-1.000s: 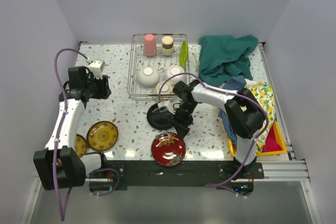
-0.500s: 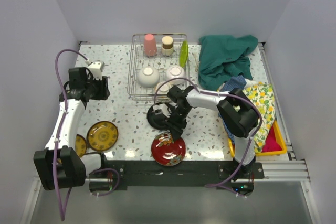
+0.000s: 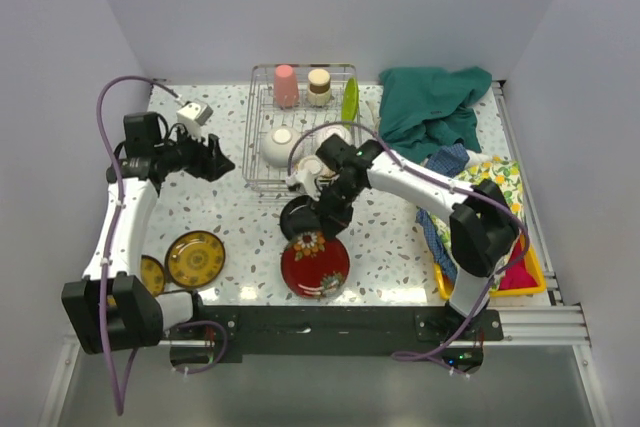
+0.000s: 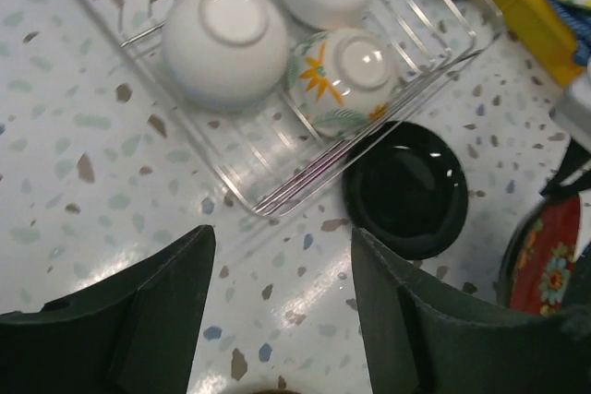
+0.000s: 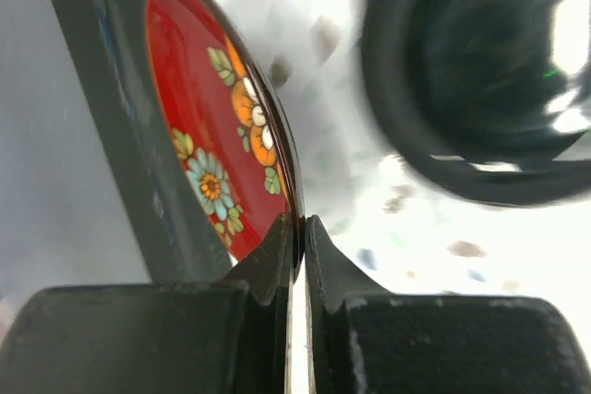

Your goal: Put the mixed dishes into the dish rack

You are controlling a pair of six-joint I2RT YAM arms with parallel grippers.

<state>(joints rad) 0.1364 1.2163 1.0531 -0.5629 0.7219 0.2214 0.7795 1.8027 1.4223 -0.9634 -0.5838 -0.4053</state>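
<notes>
The wire dish rack (image 3: 249,137) at the back holds a pink cup (image 3: 285,85), a cream-and-brown cup (image 3: 319,87), an upright lime-green plate (image 3: 350,102), two white bowls (image 3: 280,145) and a floral bowl (image 4: 346,76). My right gripper (image 3: 325,234) is shut on the rim of the red floral plate (image 5: 217,149), which is tilted up on edge beside the black plate (image 3: 298,217). My left gripper (image 4: 282,283) hangs open over bare table just left of the rack's near corner. Two brown-gold plates (image 3: 195,259) lie at the front left.
A green cloth (image 3: 430,112) is heaped at the back right. In front of it lie a blue cloth (image 3: 445,162) and a yellow-patterned cloth (image 3: 500,187) over a yellow tray (image 3: 530,272). White walls enclose the table on three sides.
My right gripper closed on the red floral plate's rim and tipped it up. My left arm swung right toward the rack and its jaws opened wider.
</notes>
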